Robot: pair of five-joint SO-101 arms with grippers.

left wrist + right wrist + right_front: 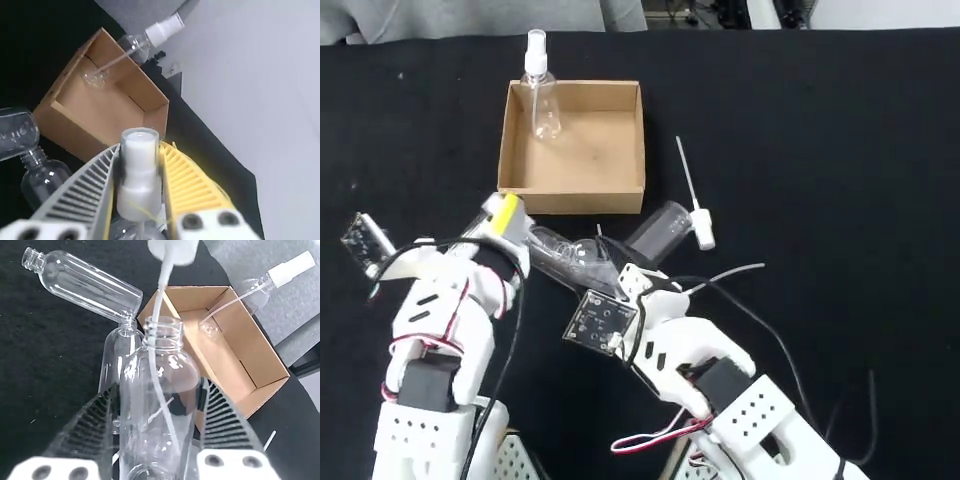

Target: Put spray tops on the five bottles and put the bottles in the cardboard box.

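Note:
My right gripper (157,390) is shut on a clear bottle (155,375) in front of the cardboard box (570,195), with the bottle's open neck toward the box. My left gripper (140,145) is shut on a white spray top (136,170). Its head (172,247) hovers above the neck and its tube runs down into the bottle. In the high view the left gripper (508,220) and the held bottle (560,255) meet just below the box. One capped bottle (540,95) leans in the box's far left corner.
Two more open bottles lie next to the held one, a tilted one (82,282) and one behind it (116,352). A loose bottle (660,228) and a loose spray top (703,228) with its long tube lie right of the box. The black table (820,150) is bare at the right.

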